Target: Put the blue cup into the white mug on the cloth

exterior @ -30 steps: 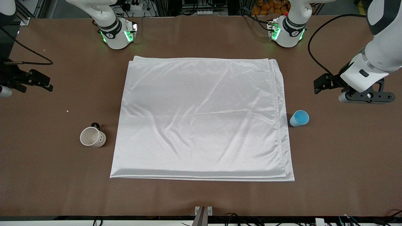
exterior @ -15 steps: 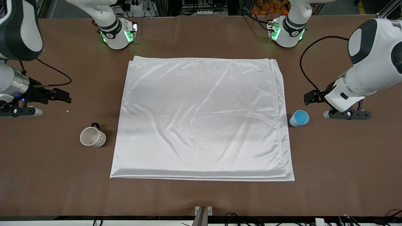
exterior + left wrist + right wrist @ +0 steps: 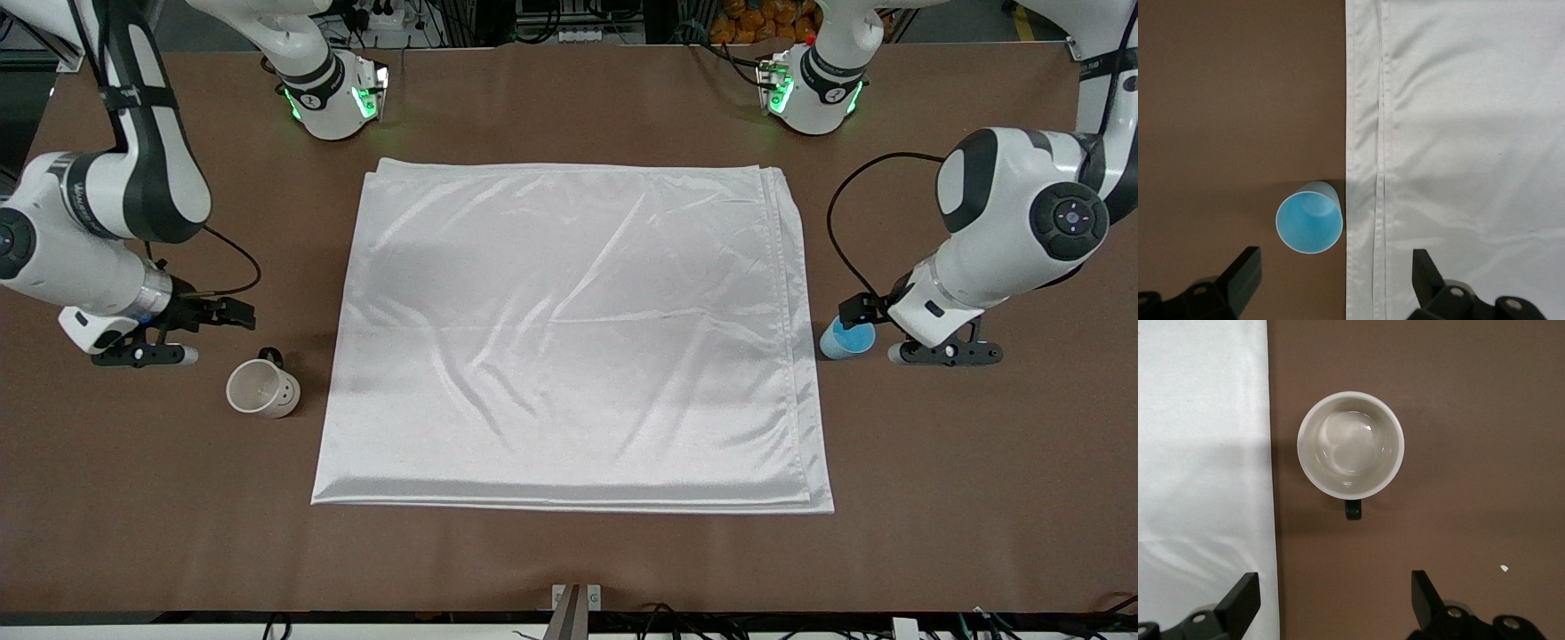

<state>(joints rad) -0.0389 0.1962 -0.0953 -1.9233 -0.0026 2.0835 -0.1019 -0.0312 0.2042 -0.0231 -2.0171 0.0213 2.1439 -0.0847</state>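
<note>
The blue cup (image 3: 846,341) stands upright on the brown table, close beside the cloth's edge at the left arm's end. In the left wrist view the blue cup (image 3: 1309,222) shows its open mouth. My left gripper (image 3: 855,311) is open and empty in the air, over the table right by the cup and the cloth's edge (image 3: 1331,283). The white mug (image 3: 262,389) stands upright and empty on the table off the cloth, at the right arm's end (image 3: 1350,445). My right gripper (image 3: 238,313) is open and empty over the table by the mug's handle (image 3: 1331,603). The cloth (image 3: 569,329) lies flat mid-table.
The two arm bases (image 3: 333,98) (image 3: 813,93) stand at the table's edge farthest from the front camera. A black cable (image 3: 840,231) loops over the table near the left arm. A small white speck (image 3: 1503,568) lies near the mug. Bare brown table (image 3: 569,556) surrounds the cloth.
Both arms have swung in. The left gripper has come up beside the blue cup and the right gripper beside the white mug. The cup, mug and cloth have not moved.
</note>
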